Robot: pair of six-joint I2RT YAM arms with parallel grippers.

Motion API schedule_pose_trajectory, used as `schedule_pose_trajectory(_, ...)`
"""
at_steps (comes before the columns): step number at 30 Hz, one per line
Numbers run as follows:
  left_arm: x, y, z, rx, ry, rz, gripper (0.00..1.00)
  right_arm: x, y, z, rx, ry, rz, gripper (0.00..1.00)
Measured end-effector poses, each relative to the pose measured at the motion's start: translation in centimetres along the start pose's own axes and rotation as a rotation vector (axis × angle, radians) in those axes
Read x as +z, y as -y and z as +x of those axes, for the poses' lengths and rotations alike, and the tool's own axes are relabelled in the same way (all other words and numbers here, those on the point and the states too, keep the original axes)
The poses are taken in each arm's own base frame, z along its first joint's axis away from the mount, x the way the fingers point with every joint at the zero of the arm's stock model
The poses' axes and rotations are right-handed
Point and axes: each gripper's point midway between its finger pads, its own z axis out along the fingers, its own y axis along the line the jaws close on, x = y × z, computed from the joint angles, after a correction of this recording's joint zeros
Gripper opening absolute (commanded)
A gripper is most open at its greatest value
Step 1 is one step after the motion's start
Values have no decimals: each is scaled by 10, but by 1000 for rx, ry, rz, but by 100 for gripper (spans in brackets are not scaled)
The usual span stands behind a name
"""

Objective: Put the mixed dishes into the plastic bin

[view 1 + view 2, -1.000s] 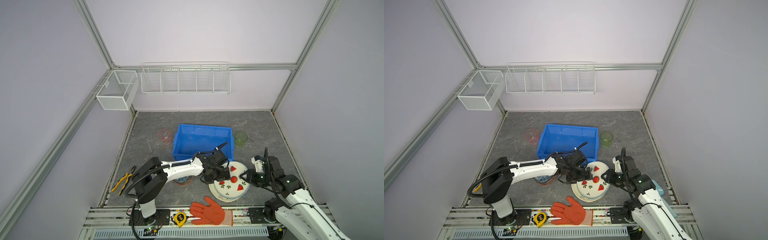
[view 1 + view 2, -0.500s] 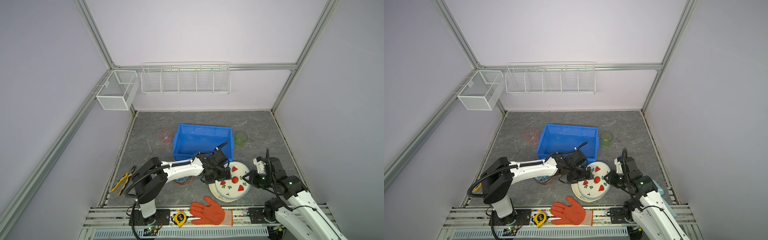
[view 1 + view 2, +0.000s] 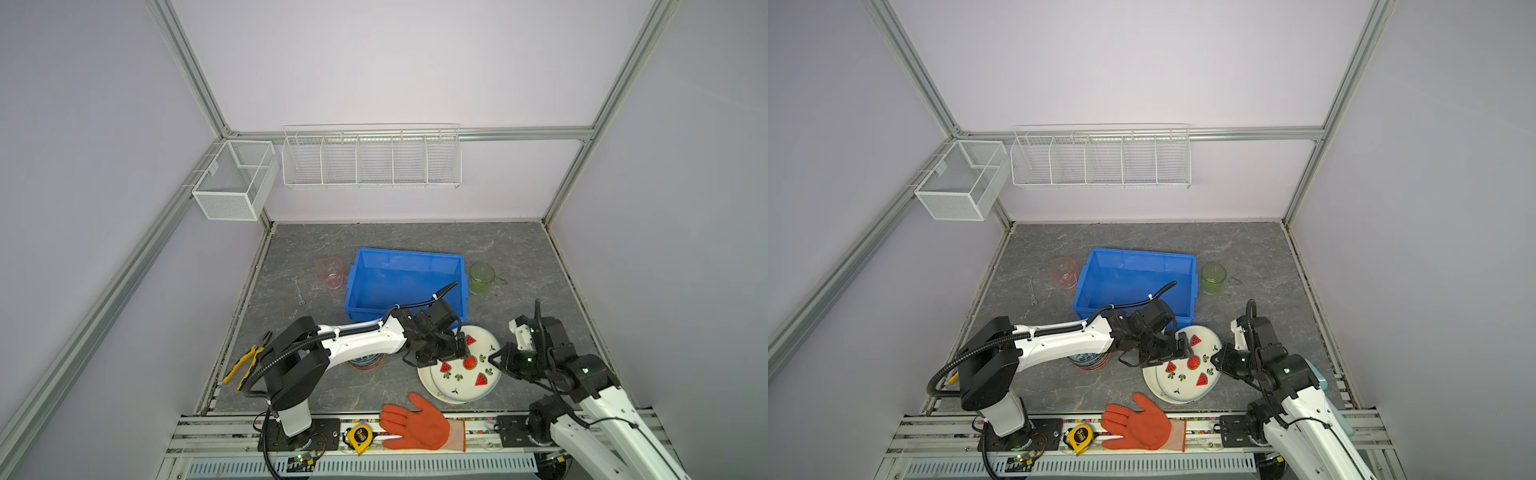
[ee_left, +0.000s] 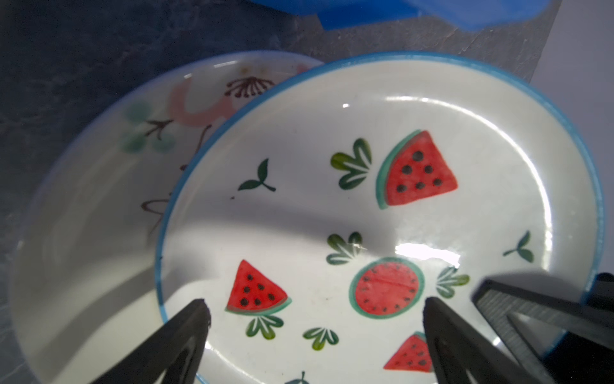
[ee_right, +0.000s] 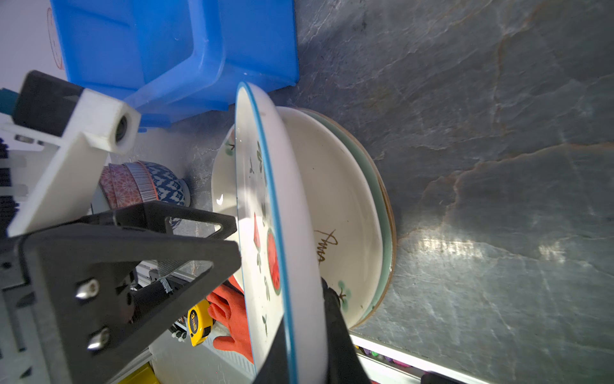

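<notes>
The watermelon-print plate [image 3: 465,372] [image 3: 1187,372] tops a stack on the grey floor, just in front of the blue plastic bin [image 3: 409,252] [image 3: 1133,253]. My right gripper [image 3: 494,359] [image 5: 304,309] is shut on its blue-edged rim [image 5: 265,216], one finger on top and one beneath. That side is tilted up off the floral cream plate [image 5: 339,199] [image 4: 99,199]; a mint green plate [image 5: 382,212] lies lowest. My left gripper [image 3: 438,357] [image 4: 315,302] hangs open over the plate's opposite side, holding nothing. Stacked patterned bowls [image 3: 365,361] [image 5: 146,186] sit under the left arm.
A pink cup [image 3: 330,272] stands left of the bin and a green cup [image 3: 481,277] right of it. An orange glove [image 3: 419,424] and yellow tape measure [image 3: 359,434] lie on the front rail. Pliers [image 3: 247,365] and a wrench [image 3: 300,291] lie at left. Wire baskets [image 3: 370,156] hang on the wall.
My right gripper's jaws have closed onto the watermelon plate's rim. The left arm has stayed where it was, still open.
</notes>
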Motion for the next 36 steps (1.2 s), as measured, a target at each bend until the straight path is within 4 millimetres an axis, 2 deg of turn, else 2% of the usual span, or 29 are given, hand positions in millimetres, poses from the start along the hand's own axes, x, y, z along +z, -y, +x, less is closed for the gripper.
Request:
schedule_pose_trajectory(12,-21,14,0,17,29,48,99,-14,5,5,24,16,25,7)
schedule_pose_trajectory(22,-73,28,2,43,98,122,100,-57,-19,2,-24,43,4,6)
schedule_pose_trajectory(28,-105,22,-6,37,156,174,100,-69,-31,3,-48,20,-11,7)
schedule_pose_trajectory(36,-142,12,-19,47,241,229,100,-79,-59,-10,-83,-5,-56,6)
